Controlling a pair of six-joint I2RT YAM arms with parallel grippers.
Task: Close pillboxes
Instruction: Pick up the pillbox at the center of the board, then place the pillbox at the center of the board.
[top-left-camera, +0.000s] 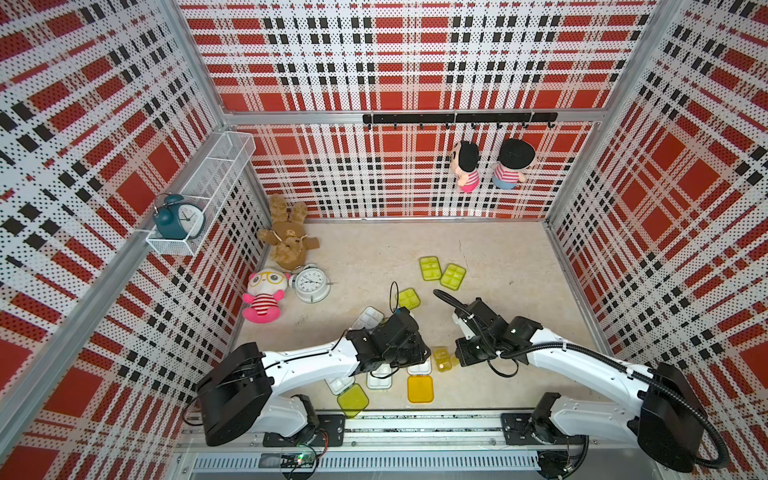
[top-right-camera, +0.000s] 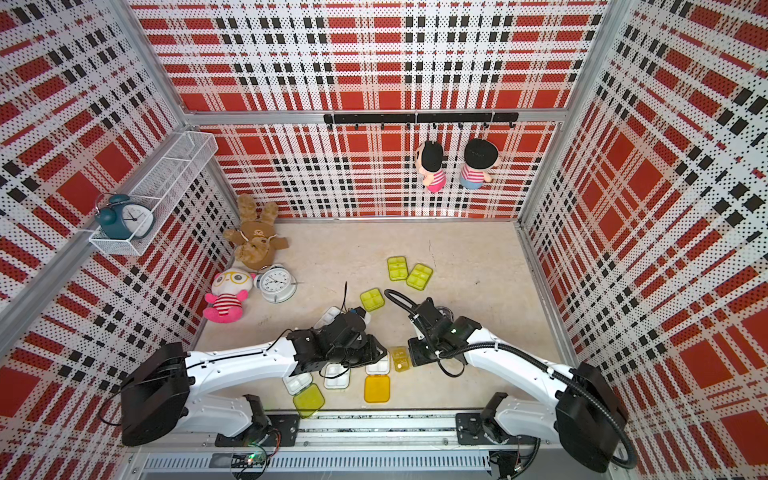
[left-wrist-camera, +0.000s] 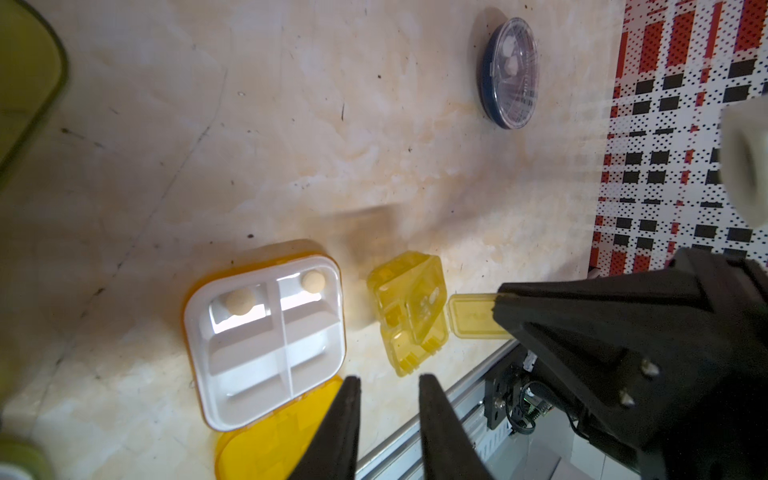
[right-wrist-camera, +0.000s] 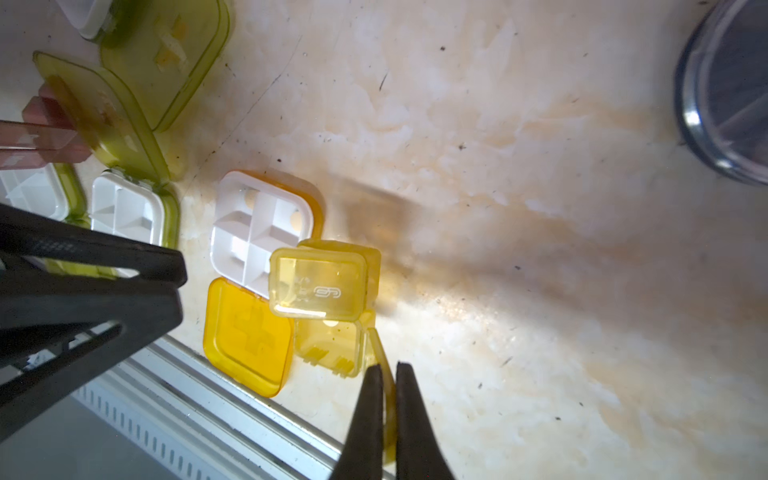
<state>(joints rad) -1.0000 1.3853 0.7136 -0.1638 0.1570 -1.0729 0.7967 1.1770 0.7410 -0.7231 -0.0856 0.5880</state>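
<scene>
Jaws of right gripper are pinching one amber pillbox; left gripper's are gaping, empty; three lime pillboxes are lying shut.

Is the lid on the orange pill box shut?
No, the orange pillbox lies open, with its orange lid folded out flat on the table beside the compartments.
</scene>
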